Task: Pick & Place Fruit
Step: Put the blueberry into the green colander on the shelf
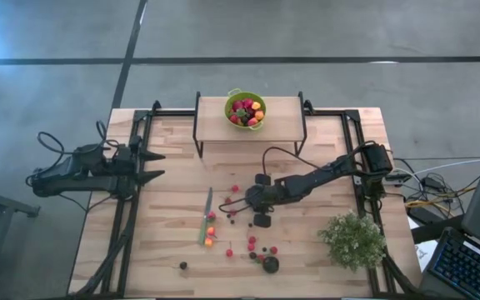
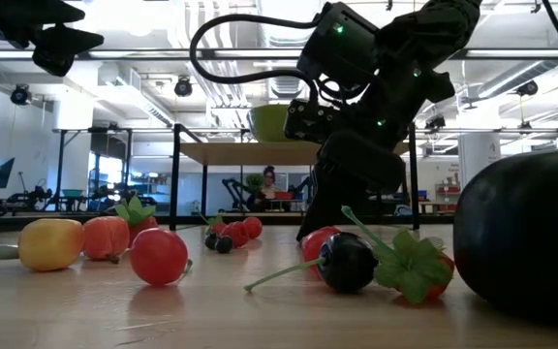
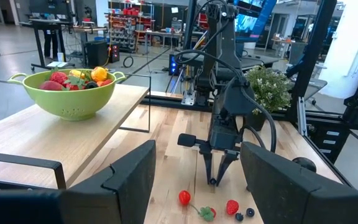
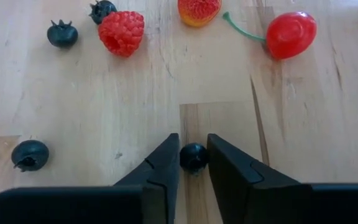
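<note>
High view: R gripper (image 1: 250,200) low at table (image 1: 173,150) centre amid scattered fruit (image 1: 252,247); L gripper (image 1: 158,165) spread wide, idle at left edge; bowl (image 1: 245,109) on shelf (image 1: 282,117). R wrist view: fingers (image 4: 160,167) pinch a dark berry (image 4: 193,157) on the wood.

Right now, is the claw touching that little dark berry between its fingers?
Touching. The right wrist view shows the right claw with both dark fingers pressed against the sides of the small dark berry, no gap showing.
</note>
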`<state>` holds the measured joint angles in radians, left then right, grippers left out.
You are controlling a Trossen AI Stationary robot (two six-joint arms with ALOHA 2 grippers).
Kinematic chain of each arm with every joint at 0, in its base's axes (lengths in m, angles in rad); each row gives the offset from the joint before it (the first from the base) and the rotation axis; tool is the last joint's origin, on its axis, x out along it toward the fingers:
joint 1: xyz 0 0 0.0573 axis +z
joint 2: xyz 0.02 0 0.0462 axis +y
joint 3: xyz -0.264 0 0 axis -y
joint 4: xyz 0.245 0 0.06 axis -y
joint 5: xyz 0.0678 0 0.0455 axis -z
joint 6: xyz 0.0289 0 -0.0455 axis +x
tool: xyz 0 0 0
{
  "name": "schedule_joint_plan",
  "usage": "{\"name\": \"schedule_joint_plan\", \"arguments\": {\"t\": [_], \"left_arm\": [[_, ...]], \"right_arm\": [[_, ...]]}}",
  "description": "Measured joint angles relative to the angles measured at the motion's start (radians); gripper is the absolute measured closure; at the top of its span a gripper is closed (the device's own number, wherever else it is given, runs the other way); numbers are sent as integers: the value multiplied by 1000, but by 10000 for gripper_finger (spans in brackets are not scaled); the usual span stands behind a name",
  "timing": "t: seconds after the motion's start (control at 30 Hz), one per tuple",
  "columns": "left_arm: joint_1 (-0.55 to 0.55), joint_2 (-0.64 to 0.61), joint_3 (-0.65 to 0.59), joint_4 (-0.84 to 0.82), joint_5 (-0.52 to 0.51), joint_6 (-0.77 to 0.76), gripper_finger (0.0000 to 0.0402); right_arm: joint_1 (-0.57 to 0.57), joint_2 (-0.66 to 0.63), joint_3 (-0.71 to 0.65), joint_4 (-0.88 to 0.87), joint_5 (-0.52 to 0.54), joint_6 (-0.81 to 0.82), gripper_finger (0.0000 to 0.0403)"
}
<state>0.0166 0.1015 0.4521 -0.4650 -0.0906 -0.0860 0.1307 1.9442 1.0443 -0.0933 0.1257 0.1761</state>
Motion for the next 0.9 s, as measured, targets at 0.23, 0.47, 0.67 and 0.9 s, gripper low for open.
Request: {"name": "schedule_joint_plan", "arguments": {"t": [0.23,0.47,0.67,0.9], "left_arm": [[0,0,0,0,0,0,161],[0,0,0,0,0,0,161],[0,0,0,0,0,0,161],[0,0,0,0,0,0,161]], "right_arm": [[2,0,0,0,-2,4,357],[2,0,4,-1,-16,8,342],[0,-15,34,-44,-57,8,349],[2,-92,96,-159,-103,-7,354]]}}
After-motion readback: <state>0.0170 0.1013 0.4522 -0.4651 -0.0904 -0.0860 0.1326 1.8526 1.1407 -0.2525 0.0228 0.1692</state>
